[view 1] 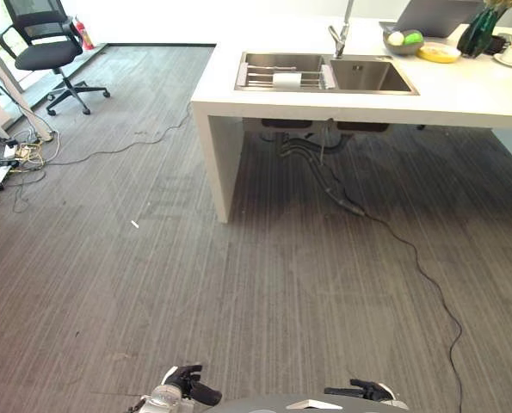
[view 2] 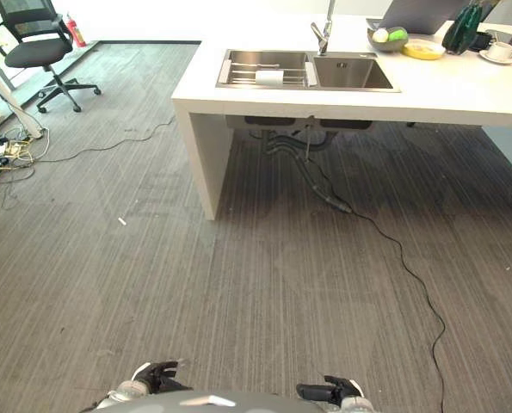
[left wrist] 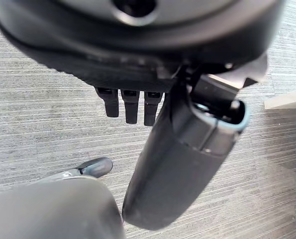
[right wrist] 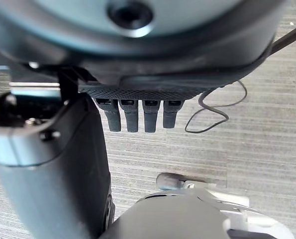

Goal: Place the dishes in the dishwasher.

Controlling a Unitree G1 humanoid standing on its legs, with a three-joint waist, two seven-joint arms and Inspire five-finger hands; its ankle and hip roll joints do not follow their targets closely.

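Both the left hand (view 1: 185, 385) and the right hand (view 1: 365, 391) hang low with relaxed, empty fingers, probably because the dishes wait far off at 1 o'clock beside the sink (view 1: 324, 73): a yellow plate (view 1: 439, 52) and a bowl (view 1: 403, 44).

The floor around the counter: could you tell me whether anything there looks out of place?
A small white scrap lies loose on the grey carpet, left of the white counter. A black cable trails from under the sink across the walking path. Nothing looks spilled or broken.
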